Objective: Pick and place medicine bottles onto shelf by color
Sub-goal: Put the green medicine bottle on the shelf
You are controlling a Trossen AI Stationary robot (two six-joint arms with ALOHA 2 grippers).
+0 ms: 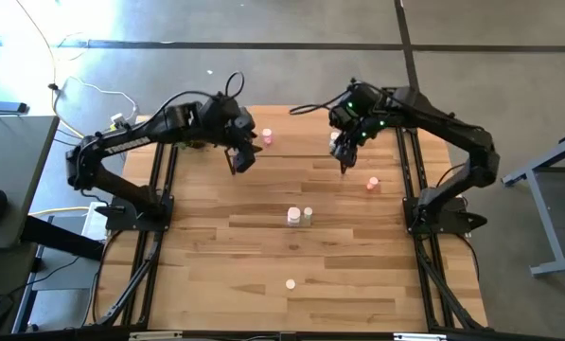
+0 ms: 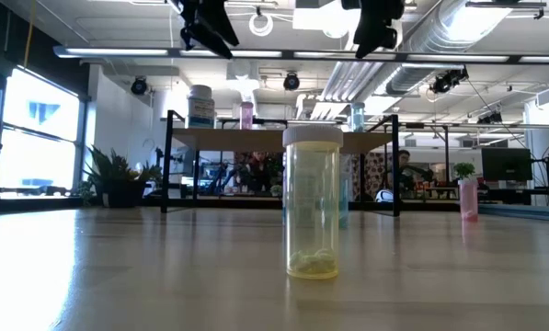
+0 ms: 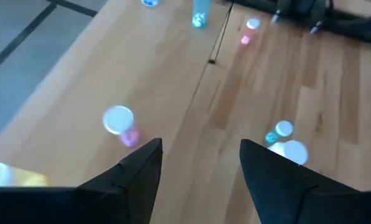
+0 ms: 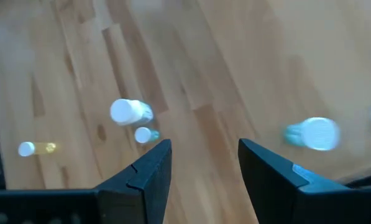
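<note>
My left gripper (image 1: 237, 159) is open and empty, up above the far left part of the table; its own view shows the gap (image 3: 201, 146). My right gripper (image 1: 344, 163) is open and empty above the far right part (image 4: 204, 146). The shelf (image 2: 283, 139) stands at the far side on dark legs, with a white bottle (image 2: 200, 106), a pink one (image 2: 246, 115) and a bluish one (image 2: 357, 116) on its top. A white bottle (image 1: 293, 217) and a greenish one (image 1: 308, 216) stand at mid-table. A pink bottle (image 1: 373, 184) stands to the right. A pale yellow bottle (image 2: 313, 202) stands nearest the front edge.
A pink bottle (image 1: 267, 137) stands close by the left gripper, and a pale one (image 1: 336, 138) beside the right gripper. The right-hand pink bottle (image 2: 468, 198) stands at the right in the low view. Dark arm frames run along both table sides (image 1: 159, 189).
</note>
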